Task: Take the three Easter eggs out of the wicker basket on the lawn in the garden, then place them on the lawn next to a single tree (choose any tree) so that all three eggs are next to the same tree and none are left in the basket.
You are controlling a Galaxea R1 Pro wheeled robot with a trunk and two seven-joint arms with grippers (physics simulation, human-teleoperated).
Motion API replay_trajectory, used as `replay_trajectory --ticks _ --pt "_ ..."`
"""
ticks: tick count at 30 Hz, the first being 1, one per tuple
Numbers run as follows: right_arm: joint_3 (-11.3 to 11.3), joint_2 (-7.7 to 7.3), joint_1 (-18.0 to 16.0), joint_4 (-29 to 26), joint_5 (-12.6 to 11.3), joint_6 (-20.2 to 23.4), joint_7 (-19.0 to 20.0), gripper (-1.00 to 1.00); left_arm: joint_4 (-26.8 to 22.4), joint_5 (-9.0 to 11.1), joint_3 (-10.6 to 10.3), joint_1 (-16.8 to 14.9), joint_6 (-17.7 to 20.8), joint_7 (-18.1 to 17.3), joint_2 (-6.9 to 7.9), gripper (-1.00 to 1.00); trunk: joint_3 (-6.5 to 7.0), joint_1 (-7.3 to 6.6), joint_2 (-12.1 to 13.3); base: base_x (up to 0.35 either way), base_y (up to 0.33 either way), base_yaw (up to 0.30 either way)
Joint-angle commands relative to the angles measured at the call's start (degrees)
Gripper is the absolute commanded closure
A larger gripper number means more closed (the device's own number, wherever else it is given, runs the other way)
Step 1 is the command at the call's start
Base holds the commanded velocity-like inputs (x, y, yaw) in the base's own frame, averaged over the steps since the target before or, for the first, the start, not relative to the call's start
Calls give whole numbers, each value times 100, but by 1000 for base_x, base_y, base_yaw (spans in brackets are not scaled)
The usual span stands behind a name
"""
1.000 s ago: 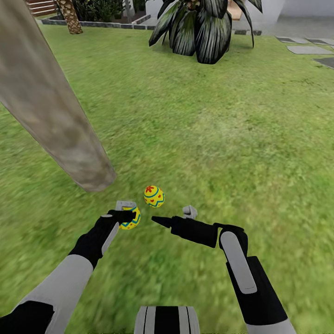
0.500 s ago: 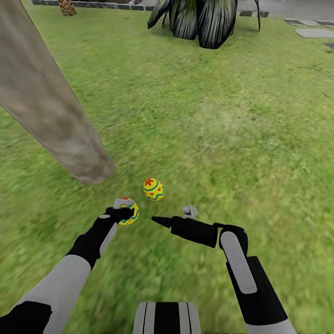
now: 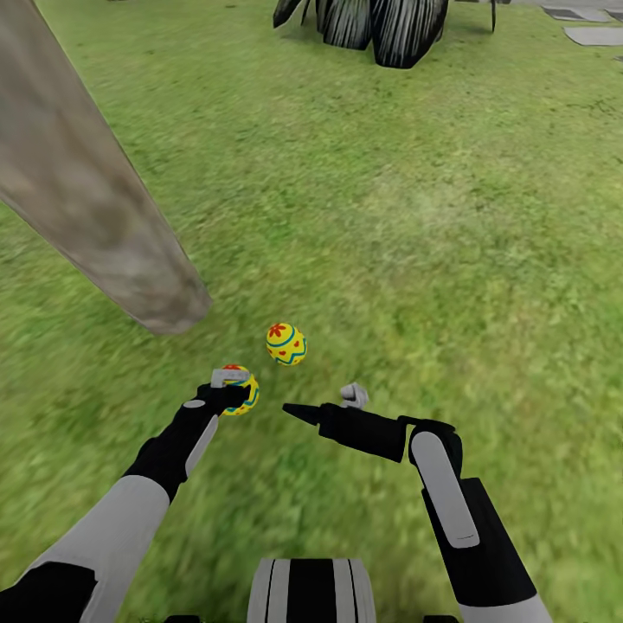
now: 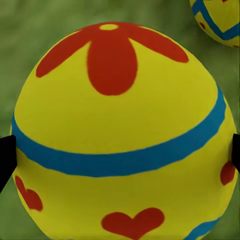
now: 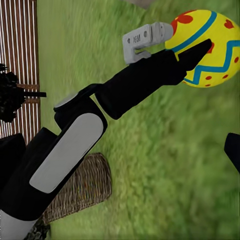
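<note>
Downward is tilted the head view since earlier — arms unchanged. One egg (image 3: 241, 394) is clamped in the left gripper (image 3: 232, 389); a second egg (image 3: 286, 343) is seen on the lawn (image 3: 433, 260) just ahead, near the tree (image 3: 95, 216). Right gripper (image 3: 324, 402) is held apart — empty.

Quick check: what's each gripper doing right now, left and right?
Left gripper: shut on an egg, fingers on either side.
Right gripper: open, holding nothing.

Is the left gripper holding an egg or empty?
Holding: the left gripper is shut on an egg, its dark fingertips at both sides.
</note>
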Motion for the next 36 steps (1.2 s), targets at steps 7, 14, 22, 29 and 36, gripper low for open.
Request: replay_trajectory --ticks 7,14,22,29,36 --pt "-6 3 -3 -2 55 21 57 -100 -13 49 -25 -2 28 40 4 100 -48 4 -4 0 0 0" --pt "-6 3 -3 -2 55 21 57 -100 -29 49 -25 -2 28 40 4 100 -48 4 -4 0 0 0" --pt "-6 3 -3 -2 55 21 57 -100 -40 49 -25 -2 28 43 4 100 -115 12 -8 0 0 0" --pt "-6 3 -4 -2 55 21 57 -100 -44 49 -25 -2 24 48 4 100 -203 22 -14 0 0 0" --pt "-6 3 -3 -2 55 21 57 -100 -47 49 -25 -2 -4 49 4 100 -292 32 -19 0 0 0"
